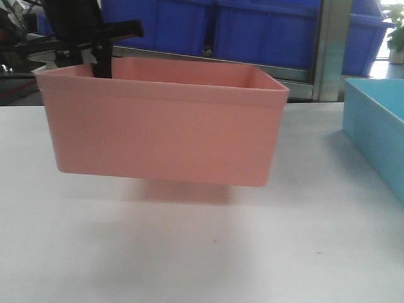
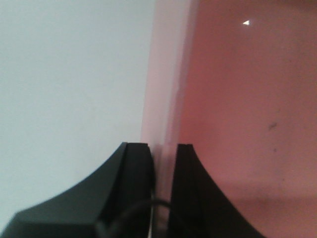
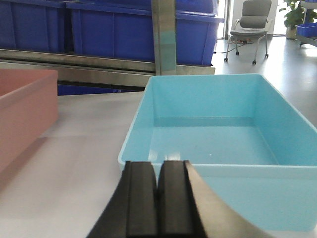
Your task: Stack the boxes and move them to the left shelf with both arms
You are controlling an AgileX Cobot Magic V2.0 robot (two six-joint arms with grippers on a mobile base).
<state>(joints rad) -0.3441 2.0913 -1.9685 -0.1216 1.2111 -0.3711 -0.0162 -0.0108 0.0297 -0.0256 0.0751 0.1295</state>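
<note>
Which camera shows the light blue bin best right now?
Right wrist view: the light blue bin sits centred, open top and empty interior fully visible. The front view catches only one corner at its right edge; the left wrist view misses it.

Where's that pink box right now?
In the front view the pink box hangs centre-left, apparently lifted just off the white table, its back-left wall pinched by the left gripper; the blue box lies to its right.

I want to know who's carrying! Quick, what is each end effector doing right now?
Left end effector: closed on the wall of the pink box, holding it.
Right end effector: closed, holding nothing.
</note>
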